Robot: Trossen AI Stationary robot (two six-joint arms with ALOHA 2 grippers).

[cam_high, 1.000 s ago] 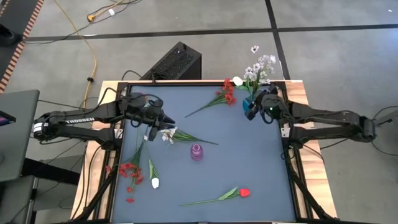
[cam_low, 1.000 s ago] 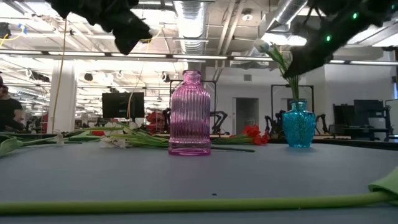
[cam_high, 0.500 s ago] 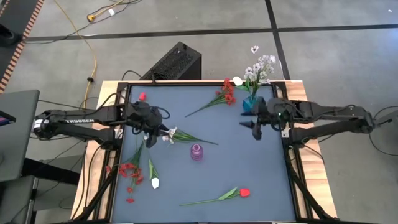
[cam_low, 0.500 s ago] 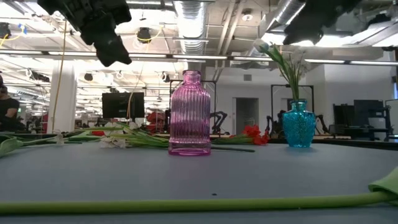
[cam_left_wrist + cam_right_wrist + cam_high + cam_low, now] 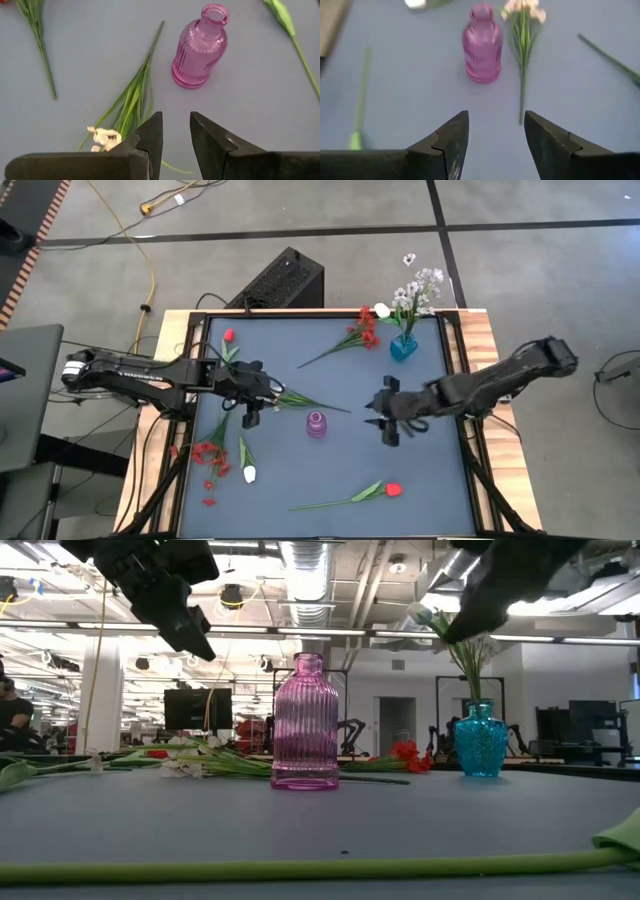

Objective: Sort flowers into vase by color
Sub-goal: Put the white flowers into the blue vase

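High view, red (image 5: pixel 393 490) and white flowers (image 5: pixel 249 473), scattered flat

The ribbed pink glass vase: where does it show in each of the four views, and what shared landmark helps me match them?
High view: ribbed pink glass vase, mid-table, between both arms.
Low view: centre, upright, empty.
Left wrist view: upper right of centre, beyond the fingers.
Right wrist view: top centre.
Shared landmark: the white-blossom spray with grassy green leaves lying beside it.
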